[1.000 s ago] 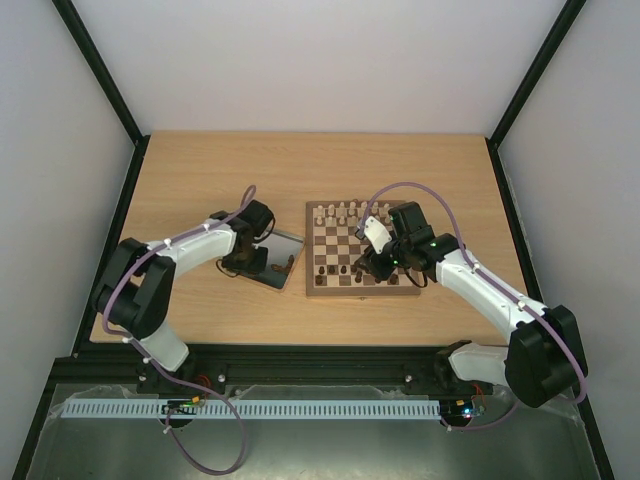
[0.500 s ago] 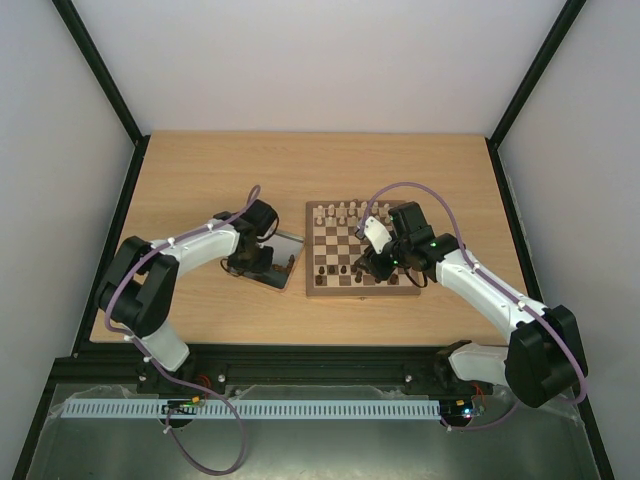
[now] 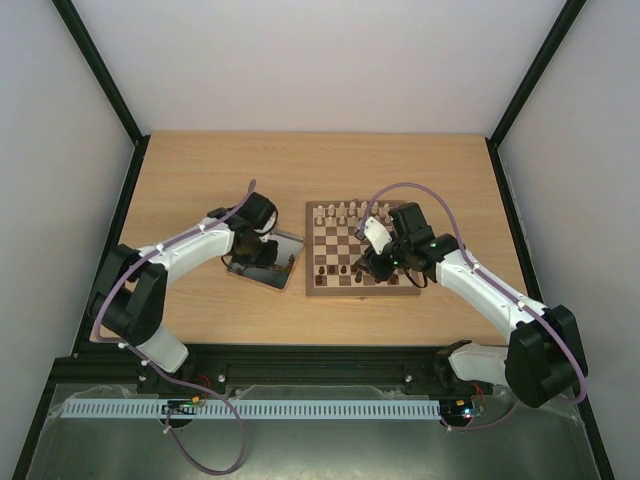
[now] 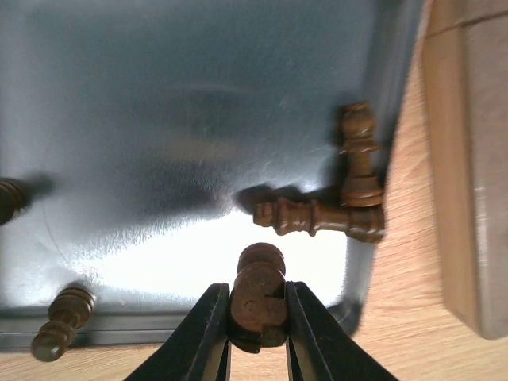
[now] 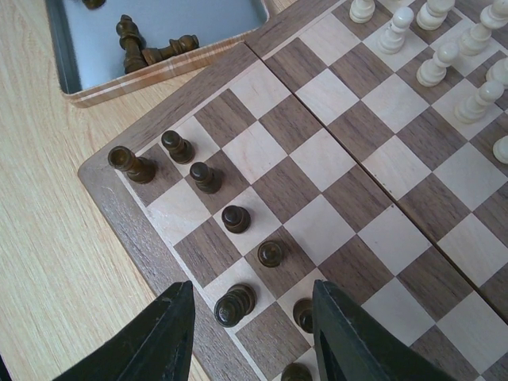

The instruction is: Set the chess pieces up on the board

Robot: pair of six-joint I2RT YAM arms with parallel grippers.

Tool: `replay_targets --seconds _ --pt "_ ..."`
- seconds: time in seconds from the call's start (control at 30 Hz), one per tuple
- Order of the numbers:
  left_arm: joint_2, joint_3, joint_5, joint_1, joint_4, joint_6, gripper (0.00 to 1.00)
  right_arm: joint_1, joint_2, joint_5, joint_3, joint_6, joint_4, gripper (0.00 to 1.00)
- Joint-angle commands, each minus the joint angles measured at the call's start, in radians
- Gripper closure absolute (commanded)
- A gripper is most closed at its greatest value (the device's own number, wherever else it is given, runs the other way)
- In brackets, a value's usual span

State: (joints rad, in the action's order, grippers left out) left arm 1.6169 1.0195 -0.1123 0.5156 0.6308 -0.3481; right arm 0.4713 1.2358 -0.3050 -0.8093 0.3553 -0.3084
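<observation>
Centre left in the overhead frame, the left pincer [image 4: 255,305] is squeezing nearly shut on a dark chess piece [image 4: 258,278] above the metal tray [image 4: 198,119], close to its lower rim. Two more dark pieces [image 4: 317,218] are lying against the tray's right wall, and another is being cut off at the left edge. A thin strip of tabletop [image 4: 405,262] is separating the tray from the board [image 5: 333,159]. Further right, the right pincer [image 5: 252,305] is hanging wide open, gripping nothing, over standing dark figures [image 5: 236,218] along the board's border.

Light wooden table [image 3: 200,175] — chessboard [image 3: 330,246] near its middle, shiny metal tray [image 3: 289,249] just left of it
</observation>
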Motion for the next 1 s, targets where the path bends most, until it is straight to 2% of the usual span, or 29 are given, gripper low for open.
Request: replay_targets --seconds 0.0,0.23,0.43,0.67,0.97 --pt "-0.072 0.072 0.016 0.002 0.069 0.0 0.89 -0.002 -0.01 0.034 -0.006 -0.026 0.008 0.58" --pt "-0.111 0.154 0.047 0.107 0.067 0.049 0.89 -0.128 -0.019 0.04 -0.05 -0.119 0.015 0.58" --pt "-0.057 0.248 0.061 0.233 0.07 0.097 0.88 -0.261 -0.002 0.03 -0.06 -0.175 0.015 0.57" --pt "0.077 0.368 0.095 0.373 0.107 0.12 0.89 -0.304 -0.028 0.042 -0.046 -0.19 0.027 0.57" --pt "0.215 0.441 0.152 0.468 0.143 0.134 0.91 -0.342 -0.029 0.04 -0.04 -0.193 0.029 0.57"
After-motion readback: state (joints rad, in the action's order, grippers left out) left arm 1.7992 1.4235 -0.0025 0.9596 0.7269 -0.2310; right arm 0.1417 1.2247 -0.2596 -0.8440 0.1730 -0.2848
